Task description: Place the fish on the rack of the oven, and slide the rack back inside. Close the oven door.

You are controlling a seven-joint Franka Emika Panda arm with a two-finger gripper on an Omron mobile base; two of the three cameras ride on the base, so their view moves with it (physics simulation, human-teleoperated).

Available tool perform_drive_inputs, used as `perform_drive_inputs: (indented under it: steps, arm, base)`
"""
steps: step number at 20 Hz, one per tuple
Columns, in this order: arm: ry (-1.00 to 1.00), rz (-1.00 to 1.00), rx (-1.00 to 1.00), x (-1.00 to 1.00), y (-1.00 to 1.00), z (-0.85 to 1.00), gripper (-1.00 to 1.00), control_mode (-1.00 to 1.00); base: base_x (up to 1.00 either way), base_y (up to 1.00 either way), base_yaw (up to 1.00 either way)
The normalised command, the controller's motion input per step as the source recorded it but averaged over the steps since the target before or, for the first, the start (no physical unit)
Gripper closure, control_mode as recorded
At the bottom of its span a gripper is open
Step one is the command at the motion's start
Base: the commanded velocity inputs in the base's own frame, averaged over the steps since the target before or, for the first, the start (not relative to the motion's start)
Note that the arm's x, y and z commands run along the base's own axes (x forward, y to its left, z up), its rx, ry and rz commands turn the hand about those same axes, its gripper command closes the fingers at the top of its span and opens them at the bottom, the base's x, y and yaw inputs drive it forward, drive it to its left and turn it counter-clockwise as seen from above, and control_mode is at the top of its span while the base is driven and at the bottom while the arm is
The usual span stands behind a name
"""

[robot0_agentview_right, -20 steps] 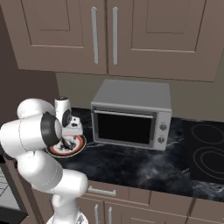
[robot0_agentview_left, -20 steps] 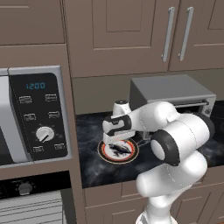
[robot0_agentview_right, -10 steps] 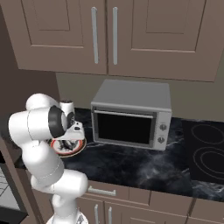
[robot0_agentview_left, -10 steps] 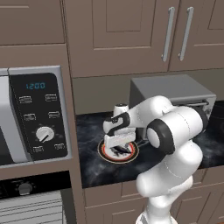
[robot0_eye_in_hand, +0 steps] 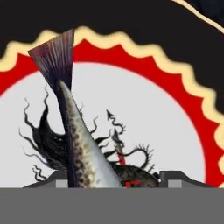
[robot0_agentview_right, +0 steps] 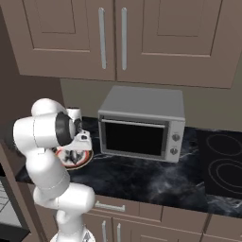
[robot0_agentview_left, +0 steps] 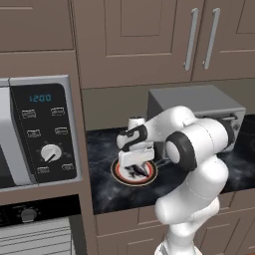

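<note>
While hand (robot0_agentview_left: 135, 169) hovers low, fish (robot0_eye_in_hand: 81, 144) lies on plate (robot0_eye_in_hand: 175, 113).

Gripper (robot0_agentview_right: 75, 154) low over a red-rimmed plate (robot0_agentview_right: 84, 161), beside a grey countertop oven (robot0_agentview_right: 142, 124).

Colours and patterns around the plate

The fish (robot0_eye_in_hand: 83, 153) is silvery grey with dark speckles along its back and a purplish striped tail; the plate (robot0_eye_in_hand: 166, 118) has a pale grey centre, a red ring, a cream scalloped line and a black rim (with black tendril markings on the centre). The desk (robot0_agentview_right: 142, 177) is black marble with pale veining, the cabinets (robot0_agentview_left: 129, 40) brown, the countertop oven (robot0_agentview_right: 139, 125) grey with a dark window
</note>
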Motion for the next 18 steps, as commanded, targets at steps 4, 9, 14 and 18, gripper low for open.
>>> perform_drive_inputs:
  steps: [4,9,14,18]
  arm:
    - [-0.2,0.0,0.0,-0.82,0.0,-0.05,1.0,-1.0]
    - [-0.23,0.0,0.05,-0.9,0.0,0.13,1.0,-1.0]
    - [-0.22,0.0,0.11,-0.89,-0.01,0.83,1.0,-1.0]
    - [-0.12,0.0,0.09,-0.89,-0.01,1.0,1.0,-1.0]
  base:
    - [0.0,0.0,0.0]
    - [0.0,0.0,0.0]
    - [0.0,0.0,0.0]
    - [0.0,0.0,0.0]
